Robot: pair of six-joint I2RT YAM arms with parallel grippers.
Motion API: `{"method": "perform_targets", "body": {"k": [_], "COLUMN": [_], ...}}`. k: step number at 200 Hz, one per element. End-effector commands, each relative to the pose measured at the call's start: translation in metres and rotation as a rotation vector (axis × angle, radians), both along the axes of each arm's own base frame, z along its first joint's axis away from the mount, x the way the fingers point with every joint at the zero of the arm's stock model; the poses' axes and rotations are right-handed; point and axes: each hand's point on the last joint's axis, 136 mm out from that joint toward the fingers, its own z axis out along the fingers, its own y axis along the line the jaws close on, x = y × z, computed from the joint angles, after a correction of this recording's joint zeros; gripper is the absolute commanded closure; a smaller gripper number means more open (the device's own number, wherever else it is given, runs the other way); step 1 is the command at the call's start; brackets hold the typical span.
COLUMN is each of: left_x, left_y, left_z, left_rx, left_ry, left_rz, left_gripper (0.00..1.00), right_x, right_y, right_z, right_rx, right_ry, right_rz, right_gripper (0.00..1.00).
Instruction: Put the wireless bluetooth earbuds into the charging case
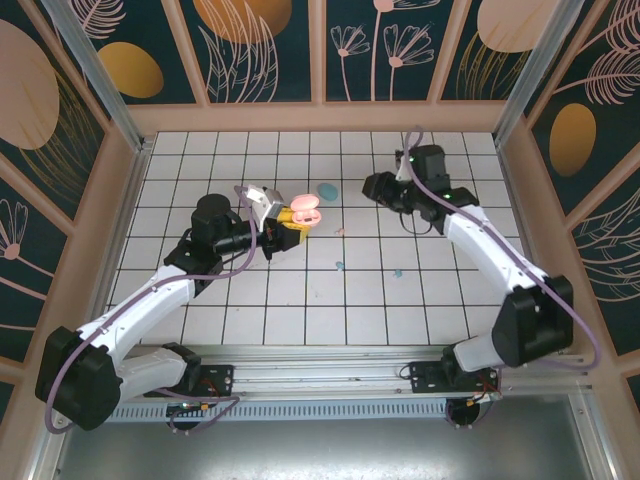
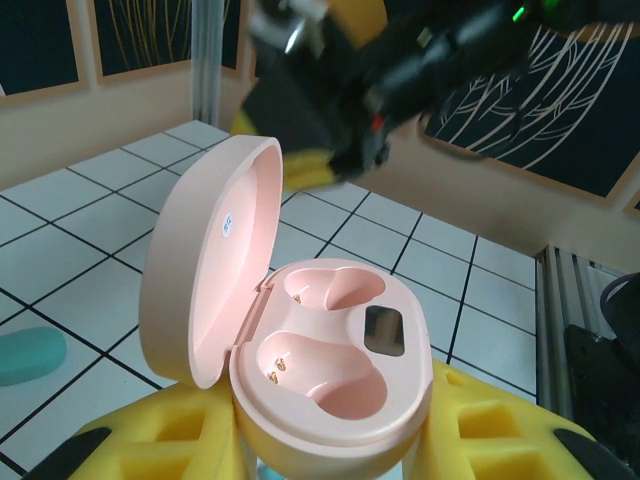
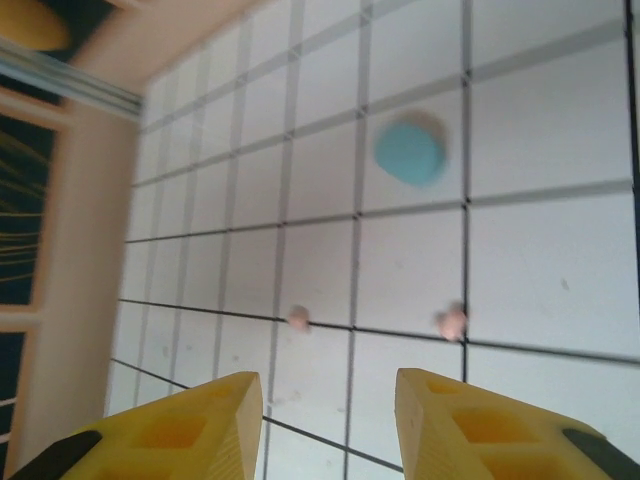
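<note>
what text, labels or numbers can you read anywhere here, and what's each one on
No text reads clearly.
Sticker inside the lid of the open pink charging case: bluish marks, too small and blurred to read.
Dark panel between the case's wells: blank.
Wall panels: only leaf drawings, no words.

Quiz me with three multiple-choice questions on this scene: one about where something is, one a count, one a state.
1. Where is the pink charging case? A) on the front rail B) clamped in the left pincer C) on the back ledge
2. How many pale pink earbuds lie on the tiles? A) two B) one C) four
3. The case's lid is: A) shut B) snapped off C) hinged open
Answers: 1 B, yellow fingers flank its base; 2 A, two small pink bits sit near grid lines; 3 C, both sockets are exposed and empty.
</note>
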Motion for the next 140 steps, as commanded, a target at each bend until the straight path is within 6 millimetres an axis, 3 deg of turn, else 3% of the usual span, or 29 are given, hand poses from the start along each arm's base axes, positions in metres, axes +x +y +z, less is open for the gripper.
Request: {"method": "perform_targets", "body": {"k": [1, 37, 66, 96, 140], "left_x": [-0.003, -0.004, -0.003, -0.004, -0.006], "left_y": [0.001, 0.003, 0.005, 0.006, 0.01], "left_z": [0.006, 0.005, 0.001, 0.004, 0.004], "left_rx": [-0.005, 0.003, 0.015, 0.022, 0.035], "left_ry": [-0.027, -0.026, -0.016, -0.024, -0.037], "left_rz": [0.002, 0.011, 0.024, 0.028, 0.038], "left_gripper": [0.84, 0.84, 0.84, 0.84, 0.84], "right_x": [0.009, 0.017, 0.021, 0.024, 0.028], "right_y": [0.011, 0.031, 0.035, 0.036, 0.05], "right_z": [-0.031, -0.088, -0.119, -0.138, -0.149], "right_rx": [0.006, -0.037, -0.078, -0.078, -0.107], "right_ry": [0.08, 0.218, 0.285, 0.299, 0.293], "right_rz": [-0.075, -0.095, -0.133, -0.182, -0.171], "right_gripper": [0.6, 0.61, 0.66, 0.73, 0.77]}}
